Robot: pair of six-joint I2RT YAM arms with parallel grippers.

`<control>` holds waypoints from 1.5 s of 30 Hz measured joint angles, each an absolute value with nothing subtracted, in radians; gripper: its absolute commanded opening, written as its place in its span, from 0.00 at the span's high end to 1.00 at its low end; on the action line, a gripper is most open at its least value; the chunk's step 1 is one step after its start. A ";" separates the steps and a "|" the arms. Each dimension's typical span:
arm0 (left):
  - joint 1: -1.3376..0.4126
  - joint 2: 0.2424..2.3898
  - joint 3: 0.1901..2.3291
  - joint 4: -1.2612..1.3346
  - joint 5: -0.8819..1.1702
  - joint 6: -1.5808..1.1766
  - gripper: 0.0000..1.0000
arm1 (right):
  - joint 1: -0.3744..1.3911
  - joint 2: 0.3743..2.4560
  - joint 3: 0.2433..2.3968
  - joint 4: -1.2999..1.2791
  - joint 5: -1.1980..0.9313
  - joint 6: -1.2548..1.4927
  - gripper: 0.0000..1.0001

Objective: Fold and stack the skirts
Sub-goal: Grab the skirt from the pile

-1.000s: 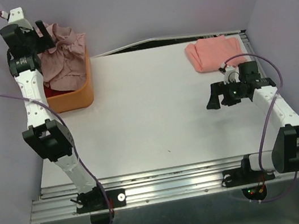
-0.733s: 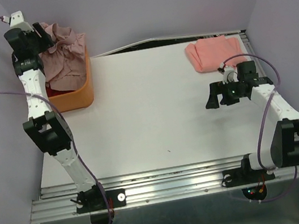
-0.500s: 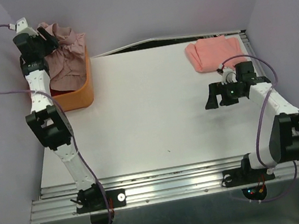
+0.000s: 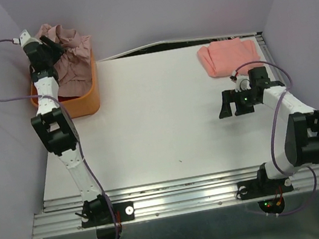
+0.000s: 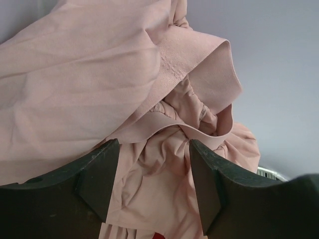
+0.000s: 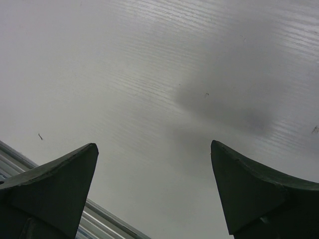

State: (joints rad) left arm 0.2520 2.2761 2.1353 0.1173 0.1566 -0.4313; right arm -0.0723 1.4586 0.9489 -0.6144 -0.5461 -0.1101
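One skirt of the two looks finished, so by my reckoning the job is about half done.

Nearest, at 3 o'clock on the counter (image 4: 148, 127), the right arm is bent back on itself at the elbow, its forearm running low toward the middle. The right pincer (image 4: 226, 107) hangs released, jaws spread wide over bare surface with nothing between them.

Farther back, at 1 o'clock, the salmon skirt (image 4: 228, 56) lies flat in a tidy folded rectangle near the rear edge, well apart from that pincer.

Farthest, at 11 o'clock, the orange tub (image 4: 80, 105) sits in the corner with the mauve skirt (image 4: 76, 63) heaped in it, crumpled and spilling above the rim. The left arm is stretched almost straight from its base to that corner, wrist raised above the tub. The left pincer (image 5: 151, 149) straddles a bunched fold just below the waistband. Its jaws stand partly apart with cloth filling the gap, and I cannot tell whether they pinch it or merely bracket it.

Left to do, as I judge it: lift the mauve skirt out, spread and fold it, then stack it with the salmon one.
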 measured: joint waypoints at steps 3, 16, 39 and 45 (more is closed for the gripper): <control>0.250 2.299 2.138 0.146 0.142 -0.443 0.31 | -0.072 1.469 0.949 -0.613 -0.538 -0.107 0.00; 0.250 2.452 2.194 0.212 0.079 -0.468 0.57 | -0.072 1.496 0.949 -0.611 -0.511 -0.097 0.00; 0.215 1.940 2.042 0.243 0.484 -0.302 1.00 | -0.072 1.456 0.979 -0.609 -0.540 -0.098 0.00; 0.154 1.762 2.205 0.212 0.623 -0.260 1.00 | -0.072 1.429 1.069 -0.607 -0.551 -0.105 0.00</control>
